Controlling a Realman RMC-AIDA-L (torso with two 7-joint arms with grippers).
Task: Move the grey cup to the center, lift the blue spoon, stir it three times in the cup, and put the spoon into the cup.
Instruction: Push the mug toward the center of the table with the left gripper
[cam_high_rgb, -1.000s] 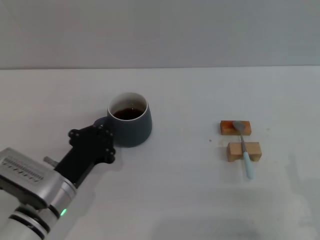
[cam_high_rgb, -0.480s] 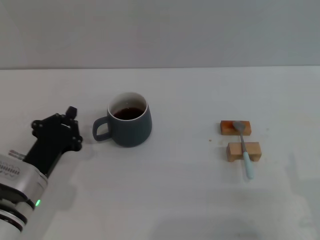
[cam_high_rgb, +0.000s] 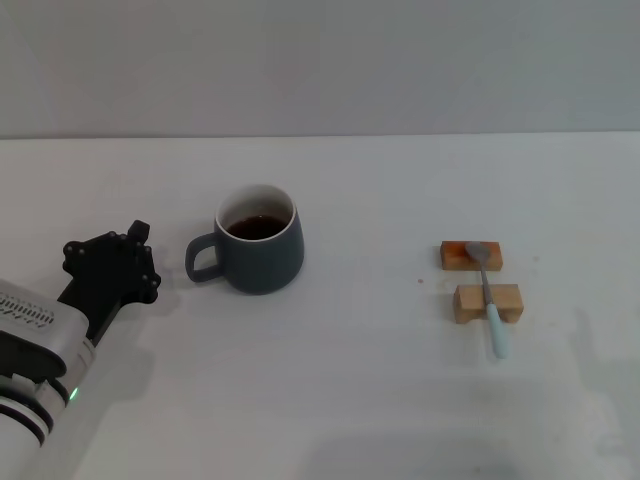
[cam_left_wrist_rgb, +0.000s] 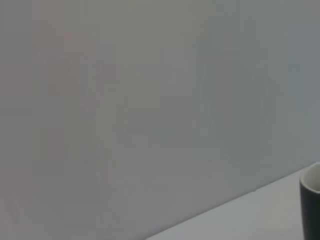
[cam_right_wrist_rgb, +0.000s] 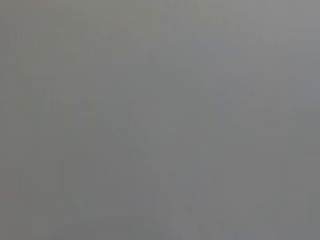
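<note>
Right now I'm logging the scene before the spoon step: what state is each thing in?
Squat dark grey ceramic cup: upright, holding dark brown liquid, handle toward the left hand.
Slim pale-blue-handled spoon: lying across two small wooden blocks, untouched.
Left hand: beside the cup's handle, apart from it, holding nothing.
Right hand: not in view.

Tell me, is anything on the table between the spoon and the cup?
No. The blue spoon lies across two wooden blocks, and only bare table shows between it and the grey cup.
</note>
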